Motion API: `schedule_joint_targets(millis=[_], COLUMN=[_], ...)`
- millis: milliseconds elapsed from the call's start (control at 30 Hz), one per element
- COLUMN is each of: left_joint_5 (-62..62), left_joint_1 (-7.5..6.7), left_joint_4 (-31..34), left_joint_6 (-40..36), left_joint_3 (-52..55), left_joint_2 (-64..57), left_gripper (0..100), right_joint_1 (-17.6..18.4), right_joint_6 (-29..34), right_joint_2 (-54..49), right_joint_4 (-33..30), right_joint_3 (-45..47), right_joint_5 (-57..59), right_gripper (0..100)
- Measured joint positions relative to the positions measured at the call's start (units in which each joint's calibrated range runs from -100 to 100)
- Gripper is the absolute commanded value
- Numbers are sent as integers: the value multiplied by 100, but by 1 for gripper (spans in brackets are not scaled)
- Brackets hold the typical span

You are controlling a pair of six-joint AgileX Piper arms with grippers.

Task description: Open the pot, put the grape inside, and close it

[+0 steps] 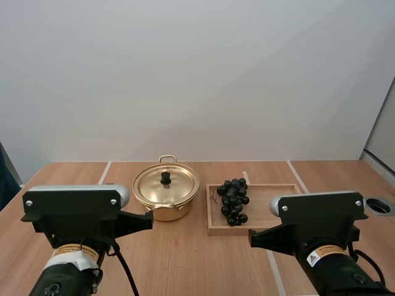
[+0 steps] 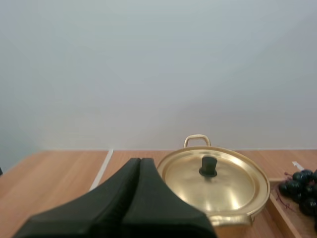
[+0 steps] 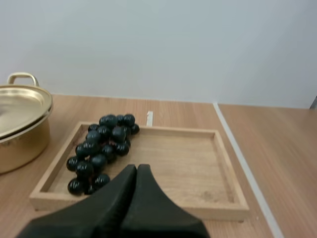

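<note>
The pot [image 1: 173,211] stood with its lid [image 1: 180,185] seated and the black knob [image 2: 208,166] upright at the lid centre. The left gripper [image 2: 140,160] sat just short of the pot on its near-left side, fingers pressed together on nothing. The knob lay ahead of it and slightly right, so the left arm was judged nearer. The right gripper [image 3: 137,167], also closed and empty, faced the wooden tray [image 3: 198,163] just right of the pot. The dark, glossy grape bunch [image 3: 101,146] lay in the tray end nearest the pot, its long axis pointing away from the gripper.

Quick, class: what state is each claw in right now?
Left claw: closed, holding nothing.
Right claw: closed, holding nothing.
</note>
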Motion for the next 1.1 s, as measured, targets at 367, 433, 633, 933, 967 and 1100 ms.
schedule_joint_targets(millis=[367, 433, 633, 933, 967, 1100], left_joint_5=[26, 202, 1108, 3003, 3152, 4150], left_joint_1=[0, 0, 0, 0, 0, 0], left_joint_4=[10, 10, 31, 31, 31, 31], left_joint_6=[439, 439, 439, 439, 439, 439], left_joint_3=[-1954, -2339, -3800, -5798, -5982, -6596], left_joint_2=[511, 816, 1940, 3649, 3832, 4506], left_gripper=[0, 0, 0, 0, 0, 0], right_joint_1=[0, 0, 0, 0, 0, 0], right_joint_6=[0, 0, 0, 0, 0, 0], right_joint_2=[201, 547, 1845, 3732, 3922, 4652], right_joint_4=[-19, -19, -19, -9, -9, 29], right_joint_3=[-2061, -2444, -3752, -6129, -6385, -7293], right_joint_5=[-51, 4, 583, 2437, 2660, 3596], right_gripper=[0, 0, 0, 0, 0, 0])
